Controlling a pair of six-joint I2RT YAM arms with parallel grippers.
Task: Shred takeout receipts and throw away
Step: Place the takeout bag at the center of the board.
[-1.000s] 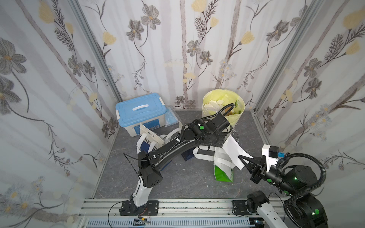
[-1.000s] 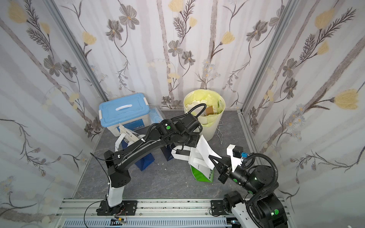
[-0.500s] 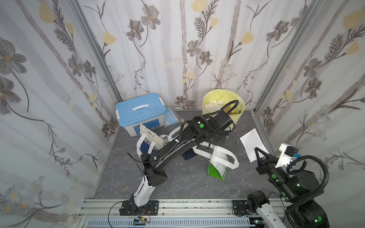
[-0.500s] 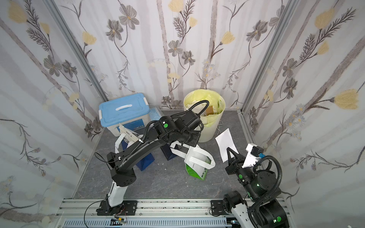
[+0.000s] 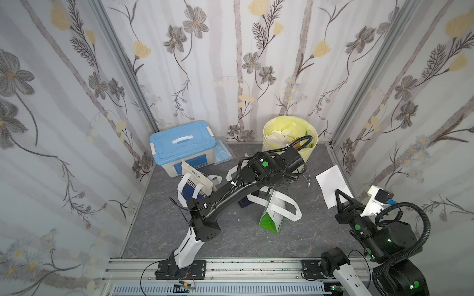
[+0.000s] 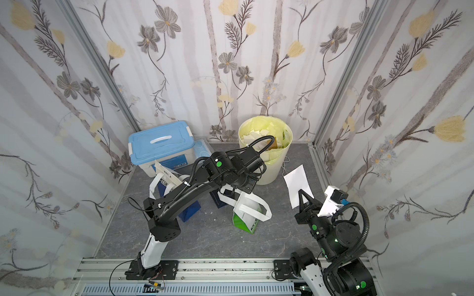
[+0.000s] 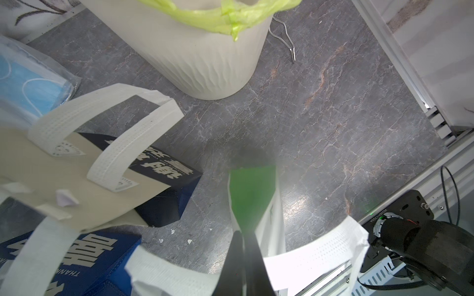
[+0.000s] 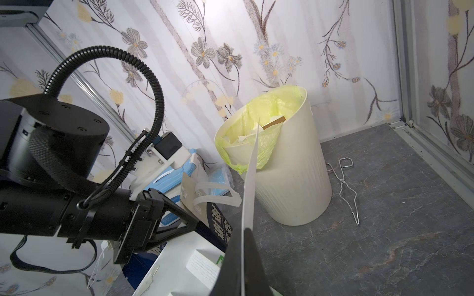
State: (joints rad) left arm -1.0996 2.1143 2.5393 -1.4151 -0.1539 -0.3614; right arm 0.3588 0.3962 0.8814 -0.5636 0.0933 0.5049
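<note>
Pinching the lower edge of a white takeout receipt (image 5: 331,183), the right jaws are shut on it. The sheet rises upright just above their tips, clear of the worktop (image 5: 256,243). The left jaws are closed on the top edge of a green bag (image 7: 252,194), with the lined bin (image 8: 295,179) just beyond them.

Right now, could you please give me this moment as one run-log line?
left claw: shut on green bag | right claw: shut on receipt, whole sheet | bin: holds paper scraps
</note>
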